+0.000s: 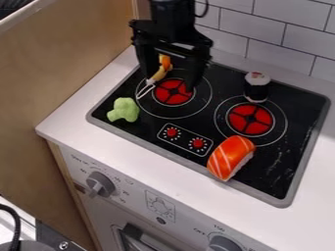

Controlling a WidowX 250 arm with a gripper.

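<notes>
"Largest?"
"Stovetop (276,164), bearing four toys."
"Next?"
"Black gripper (169,80), arm cut off above; jaws spread, clenching nothing."
"Remainder?"
"Salmon sushi (230,156), front right; pronged utensil (158,75) between jaws, handle end unclear; green broccoli (124,110), left; dark-banded roll (256,88), rear right."

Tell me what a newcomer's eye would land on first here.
Probably the bright orange toy salmon nigiri, near the black stovetop's front edge, just right of the red knobs. Next, the two red burner centers glaring against the black. Then the black robot hand, hanging open over the back left, by a fork with a yellow-and-orange handle.
</notes>
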